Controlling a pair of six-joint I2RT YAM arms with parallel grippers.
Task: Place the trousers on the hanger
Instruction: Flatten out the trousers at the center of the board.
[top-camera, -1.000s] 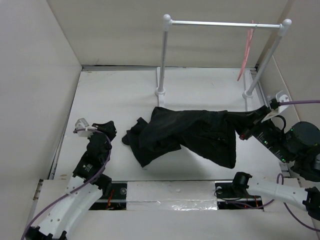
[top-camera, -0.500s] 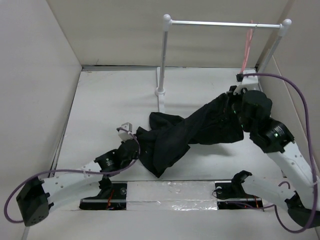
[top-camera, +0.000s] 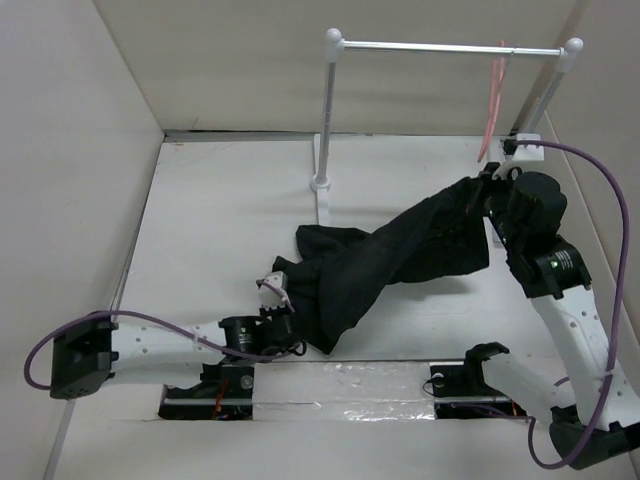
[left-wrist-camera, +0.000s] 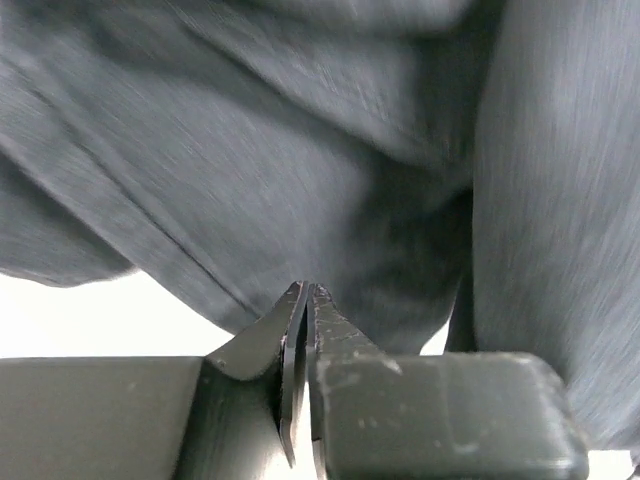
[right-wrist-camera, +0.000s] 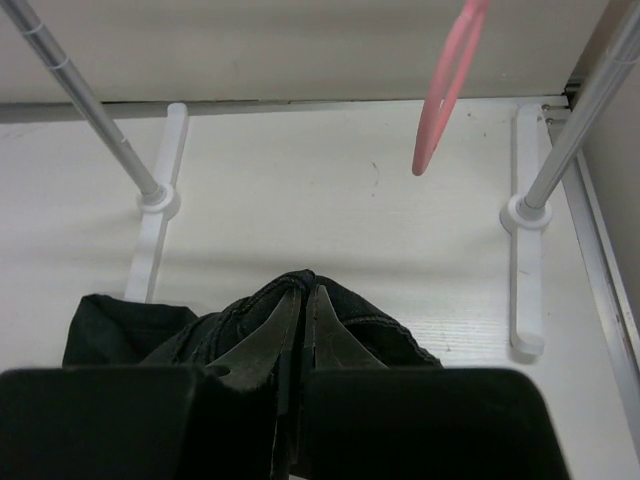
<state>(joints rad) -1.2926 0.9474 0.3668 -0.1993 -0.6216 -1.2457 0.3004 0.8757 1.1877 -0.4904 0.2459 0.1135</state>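
One trousers (top-camera: 400, 255), one hanger (top-camera: 492, 110), one rail (top-camera: 445, 47), two arms (top-camera: 150, 345) (top-camera: 560, 290).

Plain beige walls (top-camera: 80, 150) box in a white table (top-camera: 220, 200). A metal rail (top-camera: 440, 47) stands upper right, with soft even light.

Trousers (top-camera: 400, 260) plain black, no print; in the left wrist view they read dark grey with a fine weave. Hanger (top-camera: 492, 110) salmon pink. Rail (top-camera: 440, 47) silver bar, white end knobs, white feet. Counter (top-camera: 230, 200) white. Walls (top-camera: 60, 150) cream. Left arm (top-camera: 150, 345) and right arm (top-camera: 575, 320) white with black joints; cable (top-camera: 575, 150) purple. Left pincer (left-wrist-camera: 300, 300) dark grey, right pincer (right-wrist-camera: 300, 300) black. Tape strip (top-camera: 340, 385) shiny silver.
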